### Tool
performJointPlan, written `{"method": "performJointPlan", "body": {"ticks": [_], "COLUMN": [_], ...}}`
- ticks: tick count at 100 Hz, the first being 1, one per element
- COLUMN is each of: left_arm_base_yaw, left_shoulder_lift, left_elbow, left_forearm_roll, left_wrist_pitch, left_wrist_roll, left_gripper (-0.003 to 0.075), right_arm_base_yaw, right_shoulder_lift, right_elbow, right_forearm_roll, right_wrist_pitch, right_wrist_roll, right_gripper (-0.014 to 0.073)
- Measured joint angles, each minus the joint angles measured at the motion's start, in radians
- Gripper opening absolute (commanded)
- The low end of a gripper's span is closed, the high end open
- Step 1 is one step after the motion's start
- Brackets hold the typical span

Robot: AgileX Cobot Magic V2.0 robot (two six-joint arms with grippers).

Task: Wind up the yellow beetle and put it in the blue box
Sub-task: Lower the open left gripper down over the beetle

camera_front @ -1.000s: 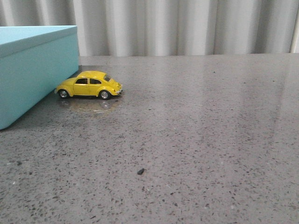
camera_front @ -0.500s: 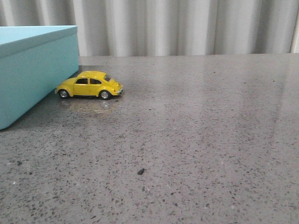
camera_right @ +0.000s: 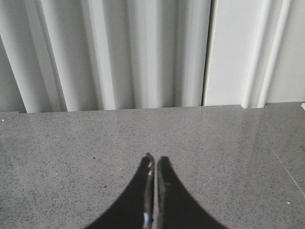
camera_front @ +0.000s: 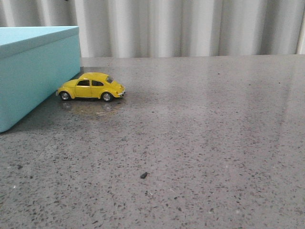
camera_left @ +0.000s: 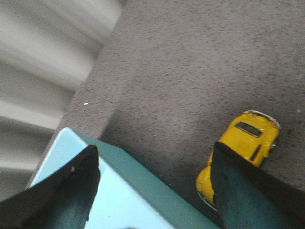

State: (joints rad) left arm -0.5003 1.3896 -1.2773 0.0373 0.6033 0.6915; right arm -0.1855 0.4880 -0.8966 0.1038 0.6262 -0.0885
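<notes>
The yellow beetle (camera_front: 91,87) stands on its wheels on the grey table, its front close to the blue box (camera_front: 33,71) at the left, lid on. In the left wrist view my left gripper (camera_left: 155,155) is open and empty, held above the box's corner (camera_left: 128,191), with the beetle (camera_left: 243,148) partly behind one finger. My right gripper (camera_right: 154,159) is shut and empty over bare table, far from both. Neither gripper shows in the front view.
A small dark speck (camera_front: 143,175) lies on the table toward the front. A pleated grey curtain (camera_front: 190,26) hangs behind the table's far edge. The box takes the left side of the table.
</notes>
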Motion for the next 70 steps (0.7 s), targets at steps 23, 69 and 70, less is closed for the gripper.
{"method": "performJointPlan", "body": {"ticks": [23, 69, 70], "left_arm_base_yaw": [-0.001, -0.001, -0.001], "left_shoulder_lift": [0.000, 0.134, 0.140], "left_elbow": [0.000, -0.048, -0.050], "left_forearm_roll": [-0.125, -0.130, -0.130], "left_wrist_pitch": [0.073, 0.073, 0.075], "left_wrist_roll": [0.195, 0.295, 0.295], "left_gripper": [0.0459, 0.0459, 0.0459], "right_arm_base_yaw": [0.000, 0.000, 0.000], "right_shoulder_lift": [0.000, 0.000, 0.000], "right_elbow": [0.000, 0.002, 0.002], "right_forearm_roll": [0.000, 0.000, 0.000], "right_wrist_pitch": [0.000, -0.003, -0.003], "right_wrist_roll": [0.000, 0.000, 0.000], "right_gripper": [-0.0061, -0.0061, -0.0061]}}
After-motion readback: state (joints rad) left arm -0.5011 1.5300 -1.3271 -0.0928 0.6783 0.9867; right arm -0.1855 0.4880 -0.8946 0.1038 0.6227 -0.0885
